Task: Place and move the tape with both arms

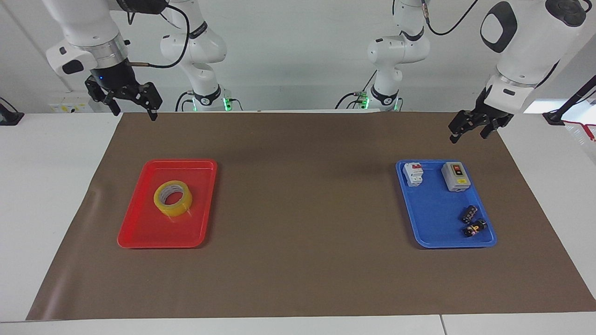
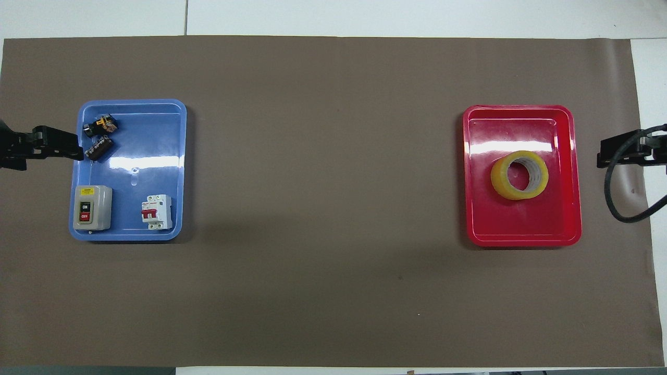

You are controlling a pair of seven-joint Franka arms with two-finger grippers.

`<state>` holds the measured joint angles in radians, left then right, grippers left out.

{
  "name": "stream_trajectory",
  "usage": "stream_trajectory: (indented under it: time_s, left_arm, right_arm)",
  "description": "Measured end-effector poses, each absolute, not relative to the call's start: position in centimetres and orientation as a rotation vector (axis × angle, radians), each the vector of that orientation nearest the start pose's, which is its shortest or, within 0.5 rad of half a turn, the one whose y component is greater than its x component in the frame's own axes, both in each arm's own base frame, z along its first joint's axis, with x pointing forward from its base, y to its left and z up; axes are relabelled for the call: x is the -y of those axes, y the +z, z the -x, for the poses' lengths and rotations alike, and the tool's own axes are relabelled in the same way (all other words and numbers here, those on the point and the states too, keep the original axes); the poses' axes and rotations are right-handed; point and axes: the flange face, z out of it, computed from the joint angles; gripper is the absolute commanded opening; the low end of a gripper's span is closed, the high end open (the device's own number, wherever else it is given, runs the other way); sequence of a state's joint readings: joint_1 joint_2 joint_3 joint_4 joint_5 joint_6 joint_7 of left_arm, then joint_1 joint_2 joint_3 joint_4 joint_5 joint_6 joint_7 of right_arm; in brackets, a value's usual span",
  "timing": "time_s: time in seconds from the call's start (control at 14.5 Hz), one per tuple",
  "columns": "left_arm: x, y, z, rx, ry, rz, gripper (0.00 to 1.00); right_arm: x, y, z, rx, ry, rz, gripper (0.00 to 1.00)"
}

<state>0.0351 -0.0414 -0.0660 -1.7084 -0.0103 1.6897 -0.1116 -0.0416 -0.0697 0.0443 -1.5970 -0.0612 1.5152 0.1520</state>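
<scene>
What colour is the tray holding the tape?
Red tray under the tape, clearest in the overhead view.

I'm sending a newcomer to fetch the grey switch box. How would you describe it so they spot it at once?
Look at the blue tray toward the left arm's end of the table. In its corner nearest the robots stands the grey switch box, beside a white circuit breaker. It has red and black ON/OFF buttons on its face.
</scene>
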Motion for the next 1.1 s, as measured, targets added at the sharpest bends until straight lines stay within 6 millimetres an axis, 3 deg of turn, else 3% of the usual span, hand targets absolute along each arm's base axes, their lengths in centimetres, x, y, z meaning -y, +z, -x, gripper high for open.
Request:
stream_trajectory:
  time_s: [0.21,0.55,1.1]
  left_arm:
    - [1.9,59.2,-55.0,0.129,-0.035,3.148,1.0]
    - [1.9,59.2,-55.0,0.129,-0.035,3.148,1.0]
    - [1.9,59.2,-55.0,0.129,-0.035,3.148,1.0]
  right_arm:
    - [0.2,64.0,-53.0,-0.24,0.064,3.182,1.0]
    - [0.2,66.4,-52.8,-0.226,0.117,3.163,1.0]
    - [-0.3,65.9,-52.9,-0.179,0.154,3.168,1.0]
